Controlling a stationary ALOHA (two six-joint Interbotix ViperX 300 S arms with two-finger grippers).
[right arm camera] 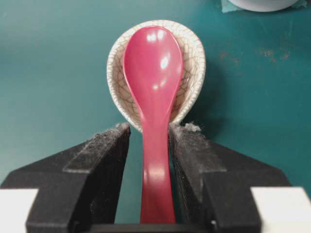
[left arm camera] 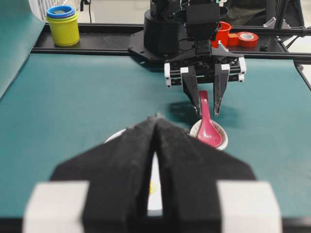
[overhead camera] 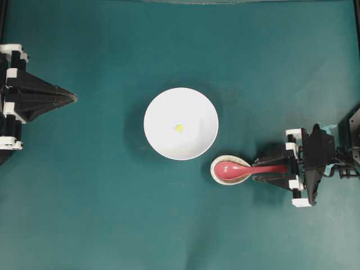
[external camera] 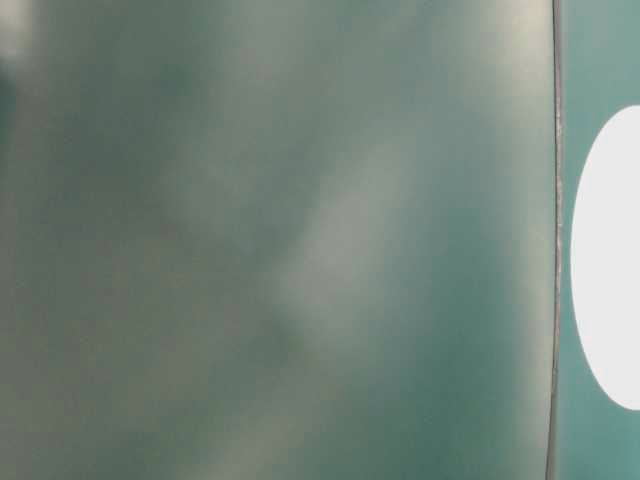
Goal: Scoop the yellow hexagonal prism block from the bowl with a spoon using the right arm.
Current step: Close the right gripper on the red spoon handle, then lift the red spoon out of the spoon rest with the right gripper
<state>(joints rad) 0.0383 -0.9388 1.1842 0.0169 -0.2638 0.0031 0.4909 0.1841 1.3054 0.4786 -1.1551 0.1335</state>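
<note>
Table: teal mat [overhead camera: 90, 197].
Bowl [overhead camera: 181, 123]: your block [overhead camera: 179, 127] sits inside.
Spoon [right arm camera: 153, 97]: scoop in rest [right arm camera: 192, 63], handle between right gripper [right arm camera: 149, 138] pads, gap each side, not clamped.
Left gripper [left arm camera: 156, 127]: clenched, empty.

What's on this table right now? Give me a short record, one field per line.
bowl: white, mid-table
yellow hexagonal prism block: inside bowl
spoon: pink-red, scoop resting in spoon rest
spoon rest: speckled cream, beside bowl
right end effector: fingers either side of spoon handle, not clearly gripping
left end effector: shut, far from bowl
</note>
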